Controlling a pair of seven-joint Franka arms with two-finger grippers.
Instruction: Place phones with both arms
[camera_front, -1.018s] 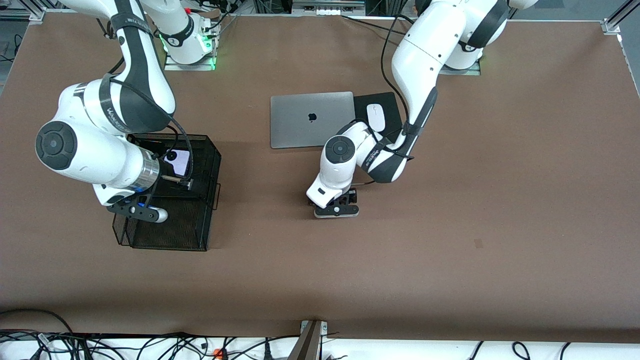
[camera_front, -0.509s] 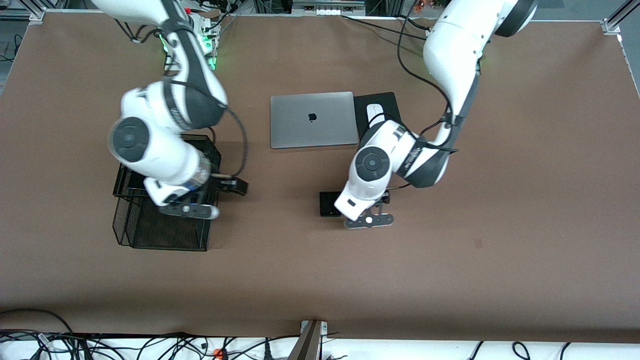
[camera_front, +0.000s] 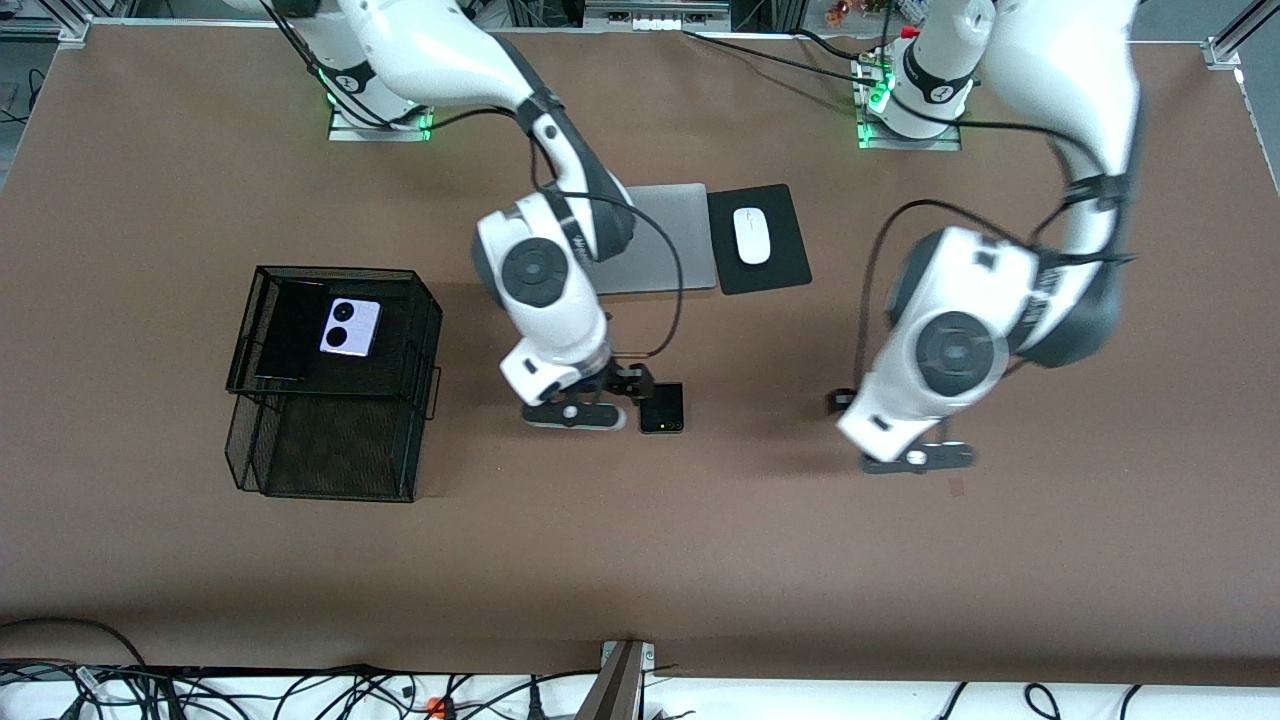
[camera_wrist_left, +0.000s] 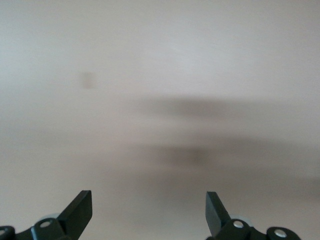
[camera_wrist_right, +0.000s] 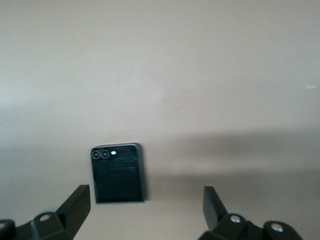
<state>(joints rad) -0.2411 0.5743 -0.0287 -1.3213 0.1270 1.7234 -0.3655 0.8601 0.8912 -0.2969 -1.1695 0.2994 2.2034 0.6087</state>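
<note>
A squarish black phone (camera_front: 662, 408) lies flat on the brown table near the middle, and in the right wrist view this black phone (camera_wrist_right: 118, 172) lies just ahead of the jaws. My right gripper (camera_front: 632, 383) (camera_wrist_right: 145, 207) hovers open right beside it, holding nothing. The lilac-white phone (camera_front: 350, 327) with two black circles rests in the black mesh basket (camera_front: 340, 271), next to a long dark slab (camera_front: 283, 335). My left gripper (camera_front: 838, 402) (camera_wrist_left: 148, 212) is open over bare table toward the left arm's end, with nothing between its fingers.
A grey laptop (camera_front: 670, 240) lies closed, partly covered by the right arm. Beside it a white mouse (camera_front: 752, 235) sits on a black pad (camera_front: 782, 266). The mesh basket stands toward the right arm's end of the table.
The right arm swung out of the basket to the middle beside the black phone. The left arm drew away from that phone toward its own end, leaving it on the table.
</note>
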